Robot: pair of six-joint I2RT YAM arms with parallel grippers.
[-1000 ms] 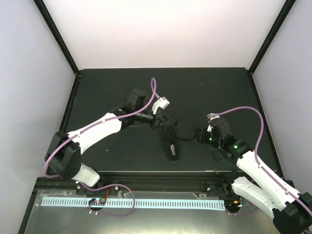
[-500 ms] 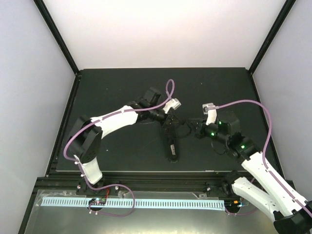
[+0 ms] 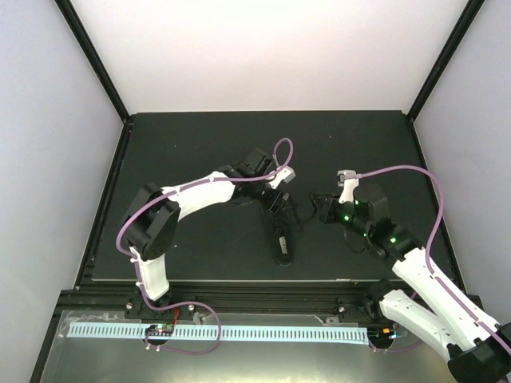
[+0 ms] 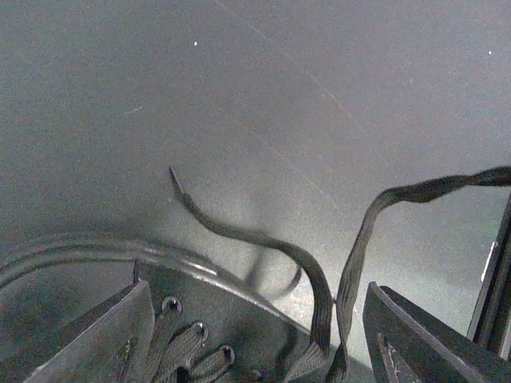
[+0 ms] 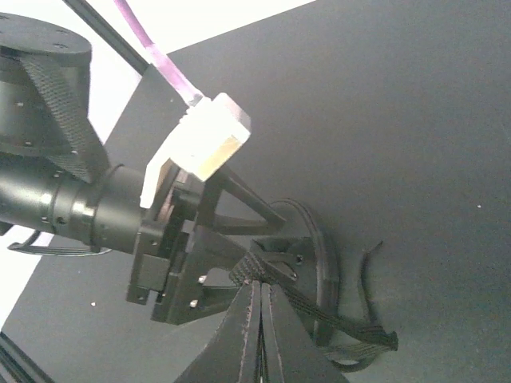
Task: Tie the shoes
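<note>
The black shoe (image 3: 281, 239) lies on the black mat, its heel towards the arm bases. My left gripper (image 3: 281, 203) hangs over its laced end with the jaws wide open and nothing gripped. In the left wrist view the shoe (image 4: 215, 311) with its eyelets sits between the fingers (image 4: 96, 335). One lace (image 4: 239, 235) curls loose to the left, and another lace (image 4: 399, 195) runs off to the right. My right gripper (image 3: 318, 209) is just right of the shoe. In the right wrist view the right gripper (image 5: 259, 287) is shut on a lace (image 5: 339, 319).
The black mat (image 3: 176, 152) is bounded by white walls at the back and sides. A metal rail (image 3: 239, 331) runs along the near edge. Purple cables (image 3: 415, 179) loop above both arms.
The left gripper has opened and let go of its lace. It has moved right and settled over the shoe's laced end. The right gripper has stayed shut and shifted slightly left.
</note>
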